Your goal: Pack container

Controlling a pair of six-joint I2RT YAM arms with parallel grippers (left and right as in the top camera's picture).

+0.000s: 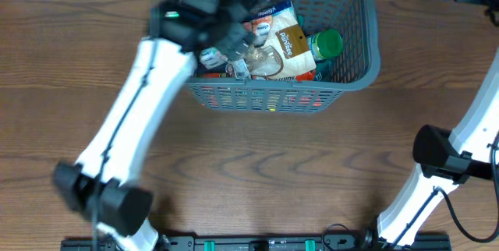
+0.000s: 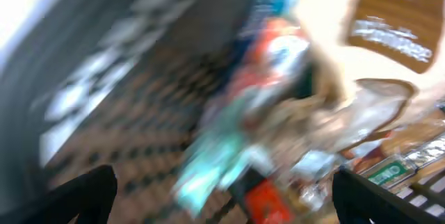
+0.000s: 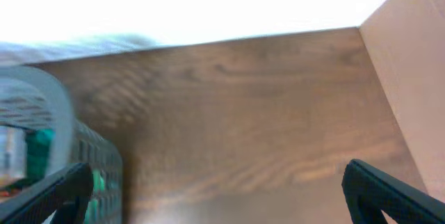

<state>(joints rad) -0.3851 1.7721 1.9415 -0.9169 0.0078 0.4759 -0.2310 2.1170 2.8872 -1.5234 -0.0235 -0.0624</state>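
Note:
The container (image 1: 360, 64), a dark grey lattice basket, stands at the far middle of the table and holds food packets. Among them are a clear pouch with a brown label (image 1: 287, 44) and a green-capped bottle (image 1: 326, 44). My left gripper (image 1: 238, 44) hovers above the basket, over its left half, blurred. In the left wrist view the left gripper (image 2: 229, 200) is open, with a teal packet (image 2: 215, 161), a red packet (image 2: 268, 200) and the brown-label pouch (image 2: 389, 22) lying loose beneath it. My right gripper (image 3: 215, 189) is open over bare wood, right of the basket corner (image 3: 97, 161).
The wooden table (image 1: 257, 173) stretches in front of the basket. A beige panel (image 3: 410, 78) stands to the right of the right gripper. The right arm's elbow (image 1: 437, 151) sits at the right edge, and the left arm (image 1: 132, 118) crosses the table's left half.

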